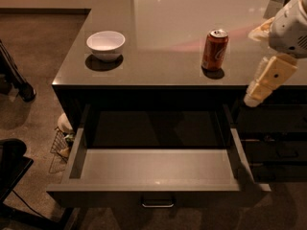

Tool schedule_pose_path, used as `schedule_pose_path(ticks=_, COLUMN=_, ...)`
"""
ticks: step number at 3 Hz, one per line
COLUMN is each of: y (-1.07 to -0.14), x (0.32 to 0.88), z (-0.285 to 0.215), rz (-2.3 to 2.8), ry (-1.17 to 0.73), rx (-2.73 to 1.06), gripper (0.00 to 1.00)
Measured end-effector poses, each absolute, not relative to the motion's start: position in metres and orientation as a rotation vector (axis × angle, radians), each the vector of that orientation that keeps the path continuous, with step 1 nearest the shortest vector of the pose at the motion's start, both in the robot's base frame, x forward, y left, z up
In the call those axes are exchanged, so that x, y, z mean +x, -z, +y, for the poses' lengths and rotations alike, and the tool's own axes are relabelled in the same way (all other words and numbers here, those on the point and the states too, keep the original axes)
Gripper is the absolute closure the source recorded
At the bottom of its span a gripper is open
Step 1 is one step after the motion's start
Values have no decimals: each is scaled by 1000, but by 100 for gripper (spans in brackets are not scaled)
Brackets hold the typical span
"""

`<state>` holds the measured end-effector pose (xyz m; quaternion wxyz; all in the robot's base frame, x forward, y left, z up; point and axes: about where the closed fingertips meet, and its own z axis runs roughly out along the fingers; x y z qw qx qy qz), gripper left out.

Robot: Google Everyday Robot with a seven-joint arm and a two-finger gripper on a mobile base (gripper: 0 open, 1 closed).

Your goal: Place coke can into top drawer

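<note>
Fingers (pixel 268 78) of the gripper (pixel 252 66) are spread apart and hold nothing, at the right edge of the frame, near the can (pixel 214 50) but not touching it. That can stands upright on the counter (pixel 163 18), right of centre, by the front edge. Below, the drawer (pixel 153 169) is pulled out. A bowl (pixel 106 44) sits upper left.
</note>
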<state>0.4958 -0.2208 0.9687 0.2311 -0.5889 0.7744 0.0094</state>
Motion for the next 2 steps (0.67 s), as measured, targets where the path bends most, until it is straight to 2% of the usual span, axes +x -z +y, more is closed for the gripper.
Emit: schedule_pose_path(ticks=2, y=-954, x=537, z=-249, rz=1861, ry=-243, rx=-1300, gripper=0)
